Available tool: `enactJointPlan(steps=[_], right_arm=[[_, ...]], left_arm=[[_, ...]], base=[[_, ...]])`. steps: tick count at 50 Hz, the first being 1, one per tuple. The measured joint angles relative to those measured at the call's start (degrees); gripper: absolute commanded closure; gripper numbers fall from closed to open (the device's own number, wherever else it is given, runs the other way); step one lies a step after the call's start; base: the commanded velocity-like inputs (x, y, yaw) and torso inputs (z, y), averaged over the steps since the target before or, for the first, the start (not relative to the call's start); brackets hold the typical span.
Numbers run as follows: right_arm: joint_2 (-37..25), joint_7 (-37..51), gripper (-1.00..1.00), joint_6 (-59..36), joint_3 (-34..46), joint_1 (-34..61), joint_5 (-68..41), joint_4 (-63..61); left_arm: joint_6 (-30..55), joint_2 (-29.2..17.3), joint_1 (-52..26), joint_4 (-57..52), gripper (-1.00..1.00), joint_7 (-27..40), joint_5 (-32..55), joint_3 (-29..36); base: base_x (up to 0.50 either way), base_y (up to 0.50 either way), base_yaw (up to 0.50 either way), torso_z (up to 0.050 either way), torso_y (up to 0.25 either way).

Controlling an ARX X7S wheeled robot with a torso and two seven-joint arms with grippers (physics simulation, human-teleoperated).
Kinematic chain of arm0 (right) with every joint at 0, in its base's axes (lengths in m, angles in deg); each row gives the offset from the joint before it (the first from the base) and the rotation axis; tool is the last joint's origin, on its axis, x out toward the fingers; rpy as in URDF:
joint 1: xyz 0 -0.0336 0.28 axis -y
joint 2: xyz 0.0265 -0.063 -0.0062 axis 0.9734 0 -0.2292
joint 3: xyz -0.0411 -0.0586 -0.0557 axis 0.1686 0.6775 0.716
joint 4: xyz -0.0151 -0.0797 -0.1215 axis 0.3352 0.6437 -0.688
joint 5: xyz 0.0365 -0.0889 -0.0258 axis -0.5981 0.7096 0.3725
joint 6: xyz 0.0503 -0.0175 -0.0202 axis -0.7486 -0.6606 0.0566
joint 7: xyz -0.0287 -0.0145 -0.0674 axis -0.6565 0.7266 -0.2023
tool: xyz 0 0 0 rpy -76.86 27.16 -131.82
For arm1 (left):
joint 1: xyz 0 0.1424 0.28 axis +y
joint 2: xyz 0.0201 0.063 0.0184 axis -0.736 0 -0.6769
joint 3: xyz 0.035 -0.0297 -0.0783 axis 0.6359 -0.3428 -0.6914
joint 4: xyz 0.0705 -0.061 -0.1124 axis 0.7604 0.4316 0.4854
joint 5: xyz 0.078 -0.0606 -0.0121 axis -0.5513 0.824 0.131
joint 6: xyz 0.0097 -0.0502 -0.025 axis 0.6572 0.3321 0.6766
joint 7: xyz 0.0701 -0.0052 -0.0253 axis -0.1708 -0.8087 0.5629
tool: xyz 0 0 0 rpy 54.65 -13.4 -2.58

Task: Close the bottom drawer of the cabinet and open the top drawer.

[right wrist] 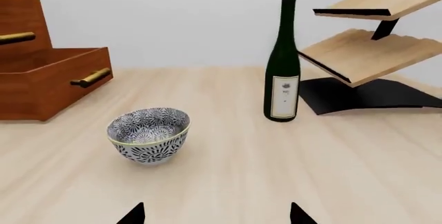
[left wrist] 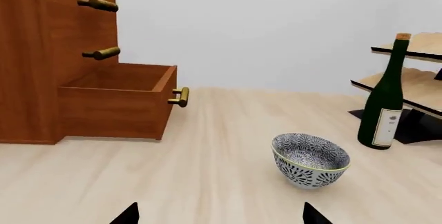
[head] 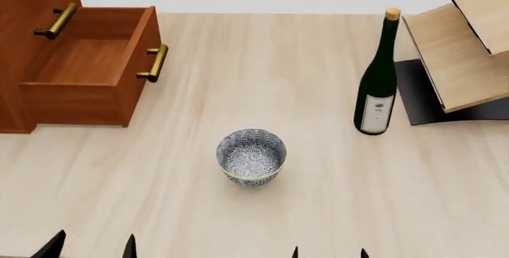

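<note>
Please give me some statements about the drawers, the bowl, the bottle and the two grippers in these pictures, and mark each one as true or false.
1. The bottom drawer of the cabinet is pulled out. True.
2. The bowl sits inside the open drawer. False: it stands on the table, apart from the cabinet.
3. The bottle stands upright beside the wooden rack. True.
4. The left gripper is holding the drawer handle. False: it is open, holds nothing and is far from the handle.
5. The top drawer is pulled out too. False: it is shut, only its handle sticks out.
6. The right gripper is open and holds nothing. True.
</note>
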Motion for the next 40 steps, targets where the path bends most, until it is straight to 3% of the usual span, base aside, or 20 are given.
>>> enactJointPlan(steps=[31,40], right_arm=[[-3.66,2.53,-1.00,-8.40,1.40,3.86,-2.47,-8.58],[-4.90,2.88,-1.00,-12.80,0.91,7.04,-3.79,-11.23]], left_arm=[[5.18,-3.97,-6.26,-8.28,-1.00,1.50,3.91,0.96],[10.73,-5.97,-12.22,-13.52,-1.00,1.71,6.64,0.23]], base=[[0.00,0.00,0.00,0.050,0.000],[0.00,0.00,0.00,0.000,0.000]])
